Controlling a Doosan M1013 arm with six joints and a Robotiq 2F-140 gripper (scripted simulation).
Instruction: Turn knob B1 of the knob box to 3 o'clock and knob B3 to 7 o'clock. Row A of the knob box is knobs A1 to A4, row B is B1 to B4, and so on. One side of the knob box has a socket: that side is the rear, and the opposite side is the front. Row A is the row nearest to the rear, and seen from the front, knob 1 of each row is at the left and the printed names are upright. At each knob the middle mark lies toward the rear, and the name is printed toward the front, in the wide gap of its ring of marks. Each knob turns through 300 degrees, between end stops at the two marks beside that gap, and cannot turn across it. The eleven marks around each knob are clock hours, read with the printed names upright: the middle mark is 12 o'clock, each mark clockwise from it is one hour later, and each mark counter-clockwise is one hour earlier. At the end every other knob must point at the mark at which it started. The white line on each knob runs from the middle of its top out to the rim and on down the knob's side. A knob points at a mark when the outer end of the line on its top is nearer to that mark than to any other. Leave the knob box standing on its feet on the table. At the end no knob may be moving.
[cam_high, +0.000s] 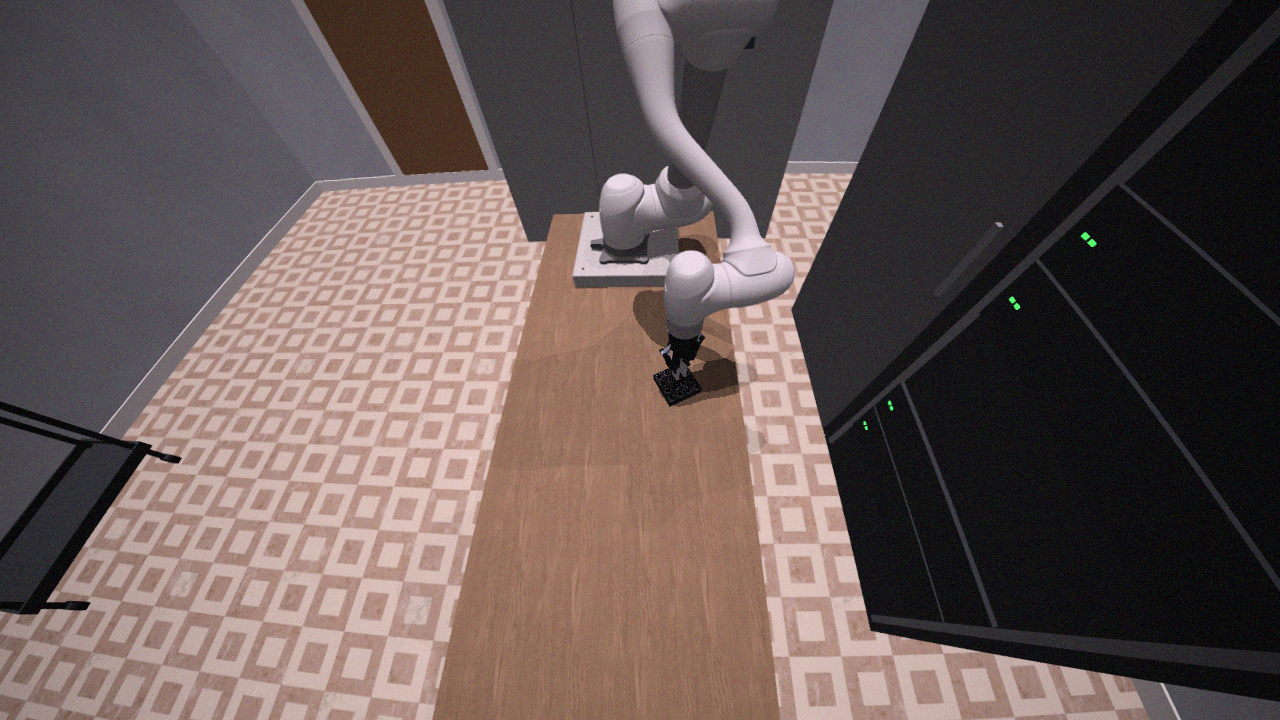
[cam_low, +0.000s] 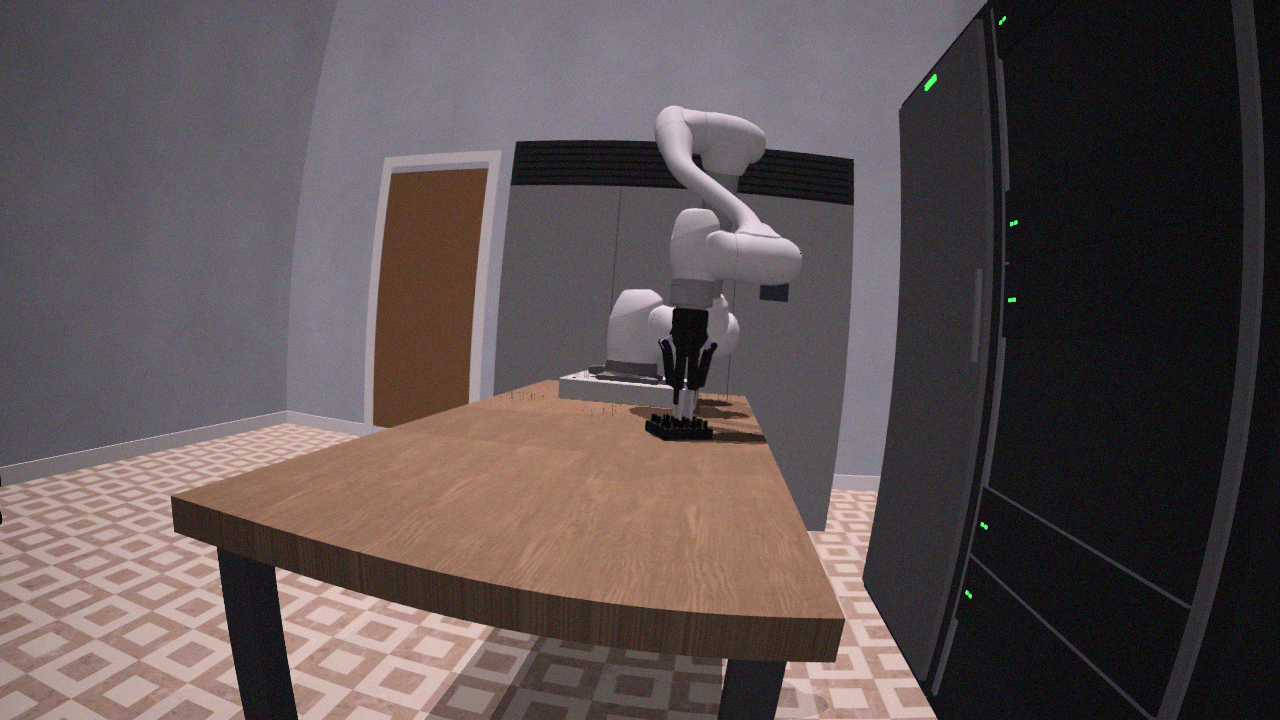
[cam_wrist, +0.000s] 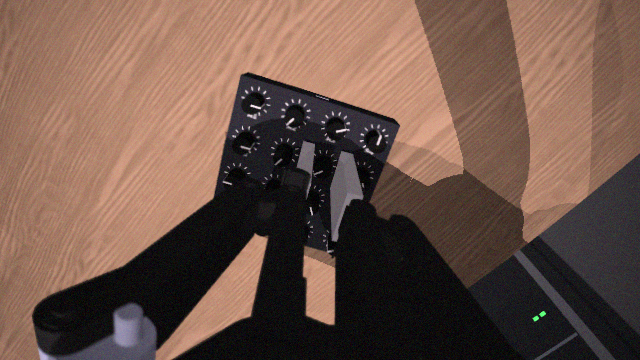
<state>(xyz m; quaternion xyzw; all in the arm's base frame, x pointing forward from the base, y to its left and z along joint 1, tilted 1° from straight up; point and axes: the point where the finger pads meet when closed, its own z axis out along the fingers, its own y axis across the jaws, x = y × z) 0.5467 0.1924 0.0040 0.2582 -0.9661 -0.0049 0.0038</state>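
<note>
The black knob box (cam_high: 678, 387) stands on the wooden table near its right edge, also in the exterior view (cam_low: 679, 429). In the wrist view the box (cam_wrist: 300, 150) shows several rows of knobs with white lines. My gripper (cam_wrist: 322, 166) points straight down over the box, with one finger on each side of knob B3 (cam_wrist: 324, 165), the third knob of the second row. The fingers stand slightly apart from the knob, with a small gap. Its white line points to the front left. Knob B1 (cam_wrist: 245, 142) is uncovered at the left. The front rows are hidden under my fingers.
The arm's base plate (cam_high: 617, 259) sits at the table's far end. Tall dark cabinets (cam_high: 1029, 313) stand close along the table's right side. The box lies partly in the arm's shadow.
</note>
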